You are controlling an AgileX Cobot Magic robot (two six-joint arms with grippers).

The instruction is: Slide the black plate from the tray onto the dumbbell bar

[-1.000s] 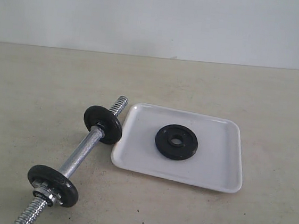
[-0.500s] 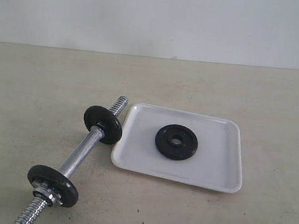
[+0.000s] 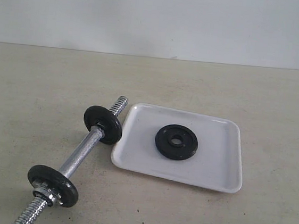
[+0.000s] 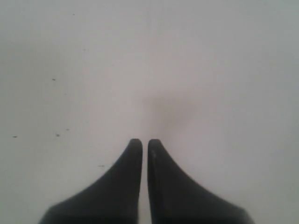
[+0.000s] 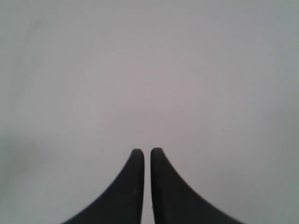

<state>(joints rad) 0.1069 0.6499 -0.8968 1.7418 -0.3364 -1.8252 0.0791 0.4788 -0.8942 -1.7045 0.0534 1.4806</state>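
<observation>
The black plate (image 3: pixel 176 142) lies flat in the middle of the white tray (image 3: pixel 218 172), centre hole up. To the tray's left the chrome dumbbell bar (image 3: pixel 80 155) lies slanted on the table, its far threaded end (image 3: pixel 119 105) beside the tray's corner. Two black discs sit on the bar: one near the far end (image 3: pixel 102 124), one near the front with a silver nut (image 3: pixel 53 185). Neither arm shows in the exterior view. My left gripper (image 4: pixel 141 141) and my right gripper (image 5: pixel 144 151) are both shut and empty, each over bare pale surface in its wrist view.
The beige table (image 3: pixel 258 96) spreads around the tray and the bar. A pale wall (image 3: pixel 159 17) rises behind its far edge. The bar's near threaded end (image 3: pixel 26 218) runs off the bottom of the exterior view.
</observation>
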